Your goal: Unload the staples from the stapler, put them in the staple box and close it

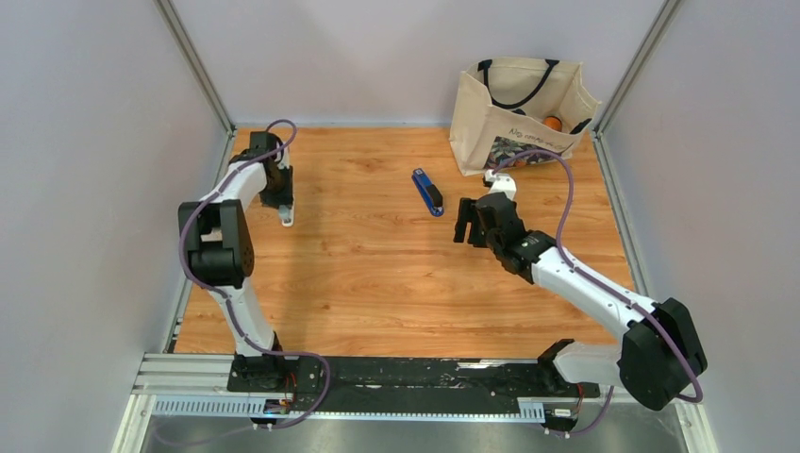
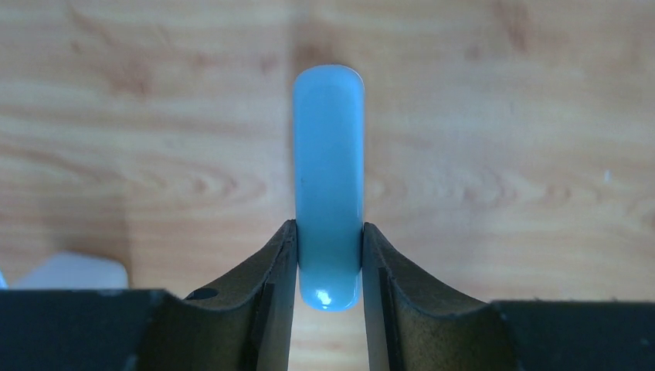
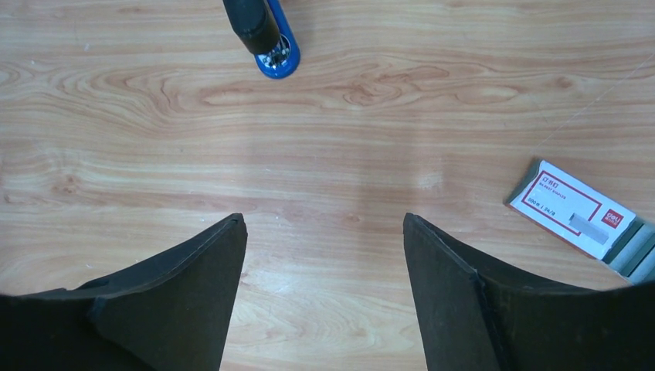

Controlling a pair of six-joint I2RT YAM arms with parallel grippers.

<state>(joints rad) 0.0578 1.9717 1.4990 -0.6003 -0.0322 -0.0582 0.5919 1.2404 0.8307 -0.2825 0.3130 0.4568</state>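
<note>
Pale grey walls box in a wood-grain worktop [image 1: 377,283], with a cloth tote bag [image 1: 514,109] slumped in the far right corner. The stapler [image 1: 427,192] lies flat and alone in the far half, near the middle, one rounded blue end turned toward the right arm. It looks light and rigid with smooth plastic sides, so I judge it would skate on the wood if nudged from one side only. I would take it across the narrow blue base and leave the black top free to swing up. The staples should sit under that top and do not show from here. They are small and thin, so likely easy to drop.

The right jaws stand wide apart with nothing between them, a little short of the stapler with only bare wood between. The left jaws, well off at the left side, are clamped on a pale blue bar [image 2: 328,178] with rounded ends. What it is I cannot say, perhaps a prying tool.

A red-and-white carton [image 3: 571,212] lies to the right of the right jaws, with grey strips [image 3: 629,251] poking from its end. It is apart from the stapler and out of the direct line.
</note>
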